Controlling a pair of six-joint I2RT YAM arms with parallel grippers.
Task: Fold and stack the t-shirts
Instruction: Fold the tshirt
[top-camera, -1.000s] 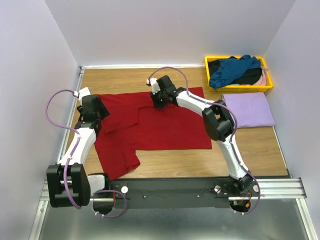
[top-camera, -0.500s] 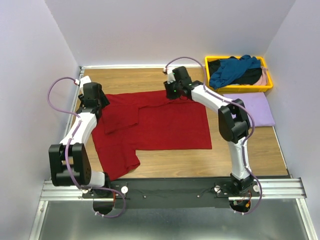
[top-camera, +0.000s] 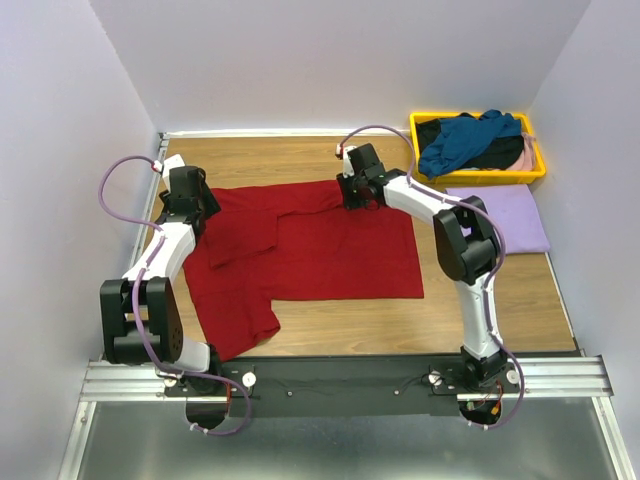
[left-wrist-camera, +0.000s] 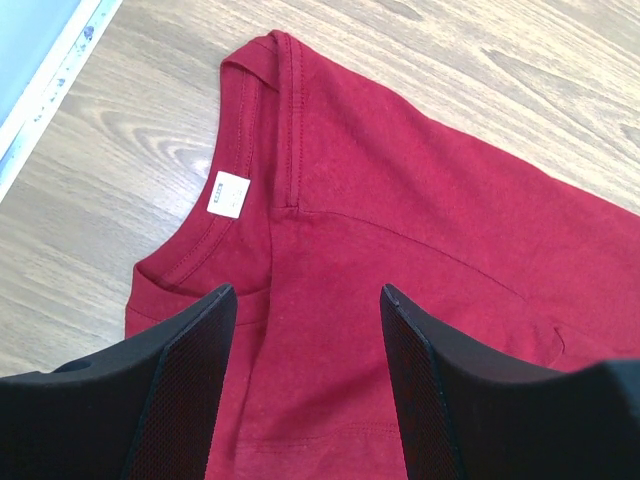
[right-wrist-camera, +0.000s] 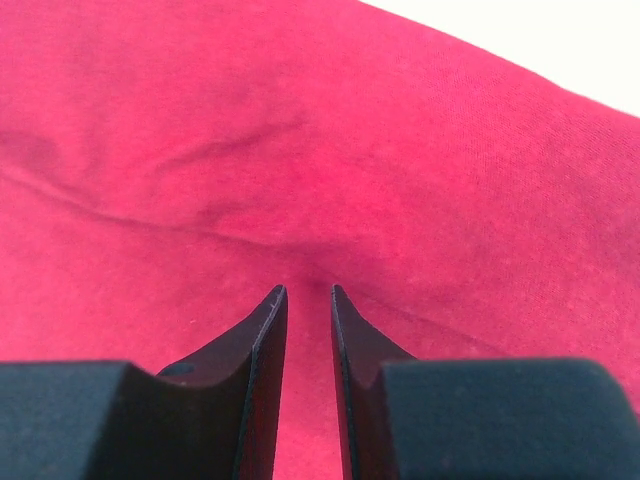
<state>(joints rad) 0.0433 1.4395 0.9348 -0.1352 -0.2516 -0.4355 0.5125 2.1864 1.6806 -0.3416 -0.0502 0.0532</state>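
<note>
A dark red t-shirt (top-camera: 320, 250) lies spread on the wooden table, one sleeve toward the near left. My left gripper (top-camera: 188, 206) is open and empty just above the shirt's collar end; in the left wrist view (left-wrist-camera: 305, 290) the collar with its white label (left-wrist-camera: 228, 193) lies ahead of the fingers. My right gripper (top-camera: 358, 194) is at the shirt's far edge, its jaws nearly together, empty over the red cloth (right-wrist-camera: 320, 160). A folded lavender t-shirt (top-camera: 497, 218) lies at the right.
A yellow tray (top-camera: 480, 178) at the far right corner holds a teal shirt (top-camera: 465, 140), a black shirt (top-camera: 500, 154) and a pale pink one (top-camera: 526, 152). White walls close in the table on three sides. A metal rail (top-camera: 350, 378) runs along the near edge.
My right gripper has moved right along the shirt's far edge, and the cloth there has stayed where it was. My left gripper has moved a little farther away, to the collar end.
</note>
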